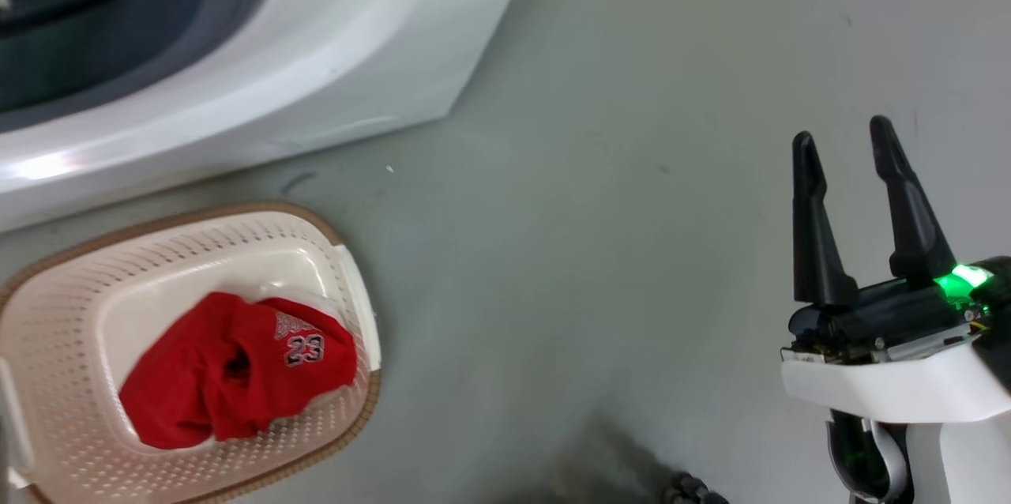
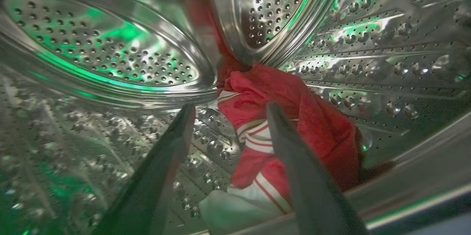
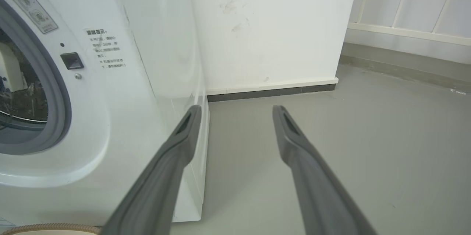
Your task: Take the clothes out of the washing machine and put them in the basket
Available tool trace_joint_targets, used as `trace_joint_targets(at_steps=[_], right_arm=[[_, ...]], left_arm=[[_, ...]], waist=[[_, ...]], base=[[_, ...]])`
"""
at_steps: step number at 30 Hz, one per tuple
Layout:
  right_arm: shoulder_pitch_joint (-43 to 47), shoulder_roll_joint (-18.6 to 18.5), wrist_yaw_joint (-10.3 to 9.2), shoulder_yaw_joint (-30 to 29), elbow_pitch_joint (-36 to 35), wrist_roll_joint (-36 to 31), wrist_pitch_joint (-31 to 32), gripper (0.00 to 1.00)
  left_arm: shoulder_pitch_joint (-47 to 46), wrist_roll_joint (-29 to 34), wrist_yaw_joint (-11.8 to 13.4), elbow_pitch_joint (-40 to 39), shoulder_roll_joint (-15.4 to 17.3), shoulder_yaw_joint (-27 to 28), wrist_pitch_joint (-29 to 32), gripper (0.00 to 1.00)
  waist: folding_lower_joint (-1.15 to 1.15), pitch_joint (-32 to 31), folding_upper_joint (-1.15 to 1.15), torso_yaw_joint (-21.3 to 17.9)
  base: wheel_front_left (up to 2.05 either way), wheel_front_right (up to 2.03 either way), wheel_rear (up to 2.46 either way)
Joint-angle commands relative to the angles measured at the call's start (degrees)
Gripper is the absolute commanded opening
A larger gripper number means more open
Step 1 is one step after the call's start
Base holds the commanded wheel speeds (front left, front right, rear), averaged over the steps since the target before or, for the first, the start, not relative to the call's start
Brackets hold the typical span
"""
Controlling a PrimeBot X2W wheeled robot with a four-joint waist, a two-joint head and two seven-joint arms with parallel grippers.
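A red jersey point(image 1: 237, 370) with the number 23 lies crumpled in the cream basket point(image 1: 71, 291) on the floor in front of the white washing machine point(image 1: 332, 54). Inside the steel drum point(image 2: 110, 51), another red garment with white trim point(image 2: 287, 117) lies against the drum wall. My left gripper point(image 2: 230, 108) is open inside the drum, its fingers on either side of the near part of that garment without closing on it. My right gripper point(image 1: 845, 141) is open and holds nothing, hovering over bare floor to the right of the machine point(image 3: 121, 80).
A white wall point(image 3: 265, 25) with a dark skirting strip stands right of the machine. Grey floor point(image 1: 616, 251) stretches between basket and right gripper. The basket's brown rim point(image 3: 48, 227) peeks in at the bottom left of the right wrist view.
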Motion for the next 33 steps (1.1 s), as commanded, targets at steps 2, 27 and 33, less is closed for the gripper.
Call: trace_joint_targets(at_steps=[2, 27, 33], right_arm=[[-1.59, 0.07, -0.04, -0.01, -0.46, 1.06, -0.14, 1.0], [-4.36, 0.06, -0.04, 0.31, -3.28, 6.64, -0.14, 1.0], [-3.9, 0.05, -0.04, -0.3, -3.59, 6.34, -0.14, 1.0]], left_arm=[[-4.65, -0.41, -0.36, 1.45, 1.33, -1.04, 2.76, 1.0], [-34.88, -14.22, -0.51, 8.09, 6.83, -22.32, 42.82, 1.0], [-32.13, -14.53, 1.03, 7.41, 5.91, -23.22, 44.44, 1.0]], waist=[[-0.01, 5.71, 0.0, -3.34], [-0.01, 18.48, 0.0, -6.78], [-0.01, 18.95, 0.0, -6.01]], base=[[0.0, 0.0, 0.0], [0.0, 0.0, 0.0], [0.0, 0.0, 0.0]])
